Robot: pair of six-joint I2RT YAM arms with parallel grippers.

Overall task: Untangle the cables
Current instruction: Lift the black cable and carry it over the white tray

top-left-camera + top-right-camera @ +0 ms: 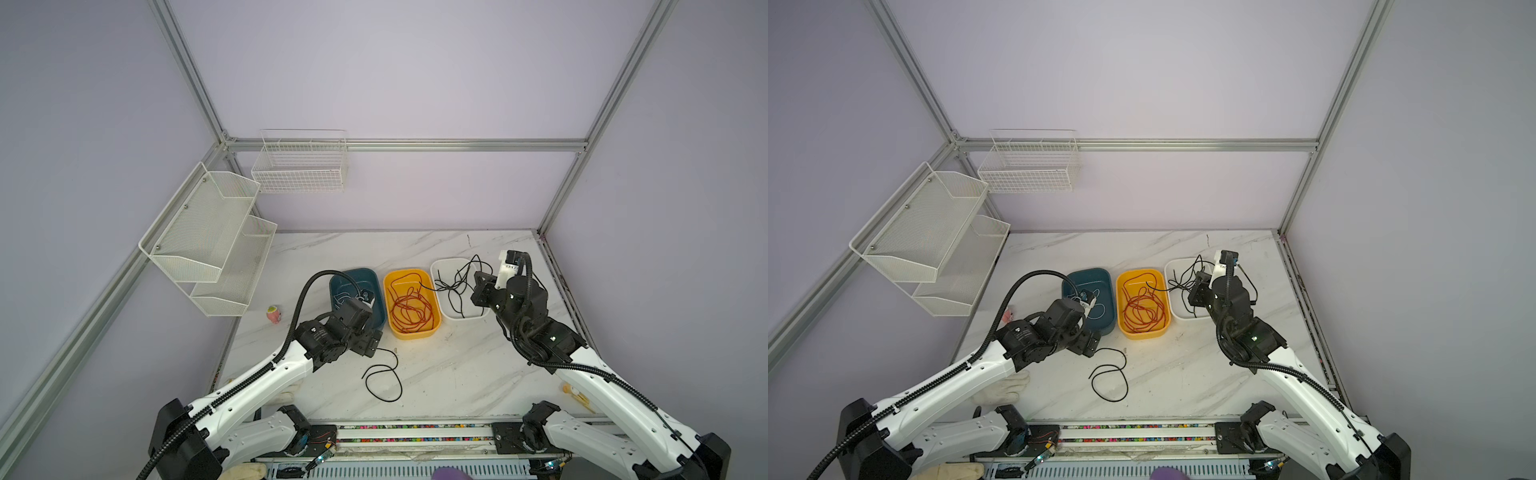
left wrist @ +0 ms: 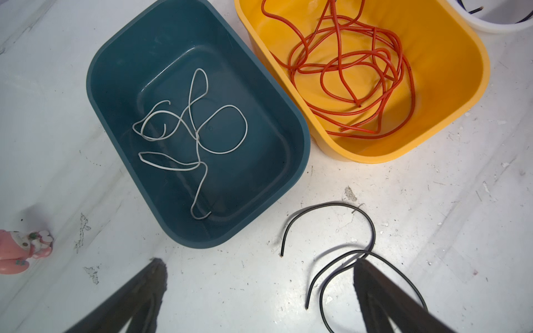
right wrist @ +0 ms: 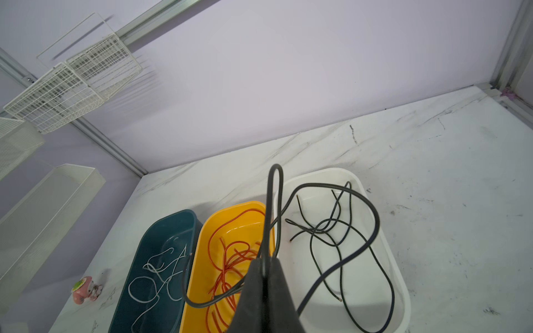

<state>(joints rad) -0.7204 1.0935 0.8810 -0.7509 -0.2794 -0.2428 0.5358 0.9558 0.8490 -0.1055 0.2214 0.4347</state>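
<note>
I'm hovering left fingers (image 2: 380, 297) wide; loose black cable (image 2: 328, 204) curling on desk (image 2: 259, 288), off-centre, under one of them. Right fingers (image 3: 265, 288) pinching second cable (image 3: 377, 222).

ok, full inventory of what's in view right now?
table: 1, white marble, under everything
teal bin: 1, teal, left of the row
yellow bin: 1, yellow, middle
white bin: 1, white, right
white cable: count unclear, white, in teal bin
orange cables: tangle, count unclear, in yellow bin
black cables: several, black, in white bin
held cable: 1, black, over white and yellow bins
loose cable: 1, maybe 2, black, on table
toy: 1, pink, table's left side
basket: 1, white wire, back wall
shelf: 1, white mesh, two tiers, left wall
left tool: black, open, over table by loose cable
right tool: black, shut on held cable
</note>
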